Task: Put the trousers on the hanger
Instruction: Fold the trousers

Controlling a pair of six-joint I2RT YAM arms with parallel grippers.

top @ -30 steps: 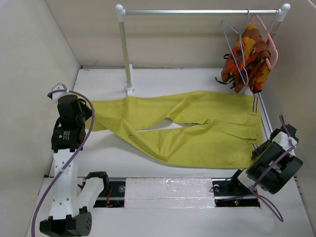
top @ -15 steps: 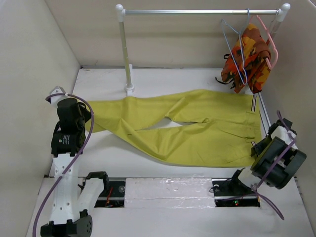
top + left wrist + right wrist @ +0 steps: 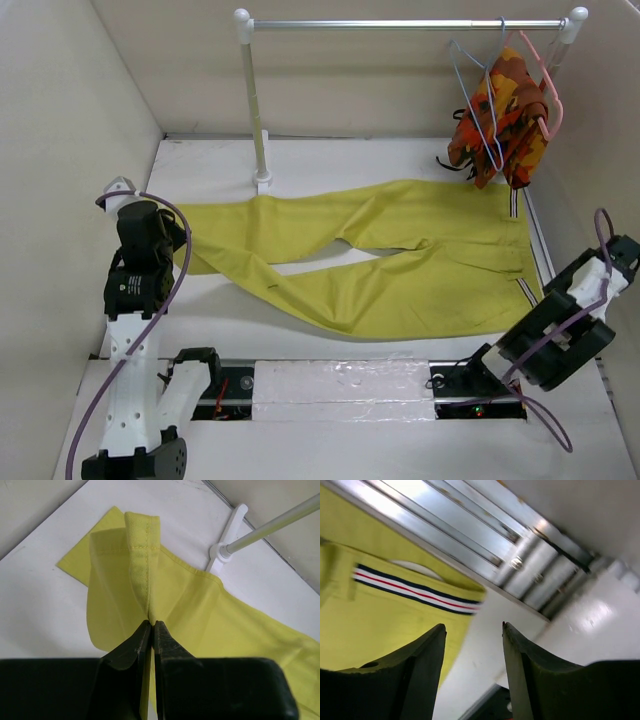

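Left wrist view, we see our left tool (image 3: 151, 623) clamped on a leg hem of the trousers (image 3: 215, 617); right wrist view, our right tool (image 3: 473, 630) spread apart, near the striped waistband (image 3: 415, 592), holding nothing

Rack post (image 3: 254, 100): upright at back left, its foot just beside the trousers (image 3: 400, 270); open passage under the rail (image 3: 400, 24) from the post to the hangers.
Rail's right end: crowded; hanger (image 3: 490, 110), pink hanger (image 3: 548, 90) and patterned garment (image 3: 505, 125) bunched against the right wall (image 3: 600, 150).
Table (image 3: 200, 320): bare strip in front of the trousers; bare corner at back left.
Left gripper (image 3: 151, 622): clamped on a leg hem, close to the left wall (image 3: 60, 150).
Right gripper (image 3: 472, 627): fingers spread, hemmed between the right wall and the metal track (image 3: 470, 535).
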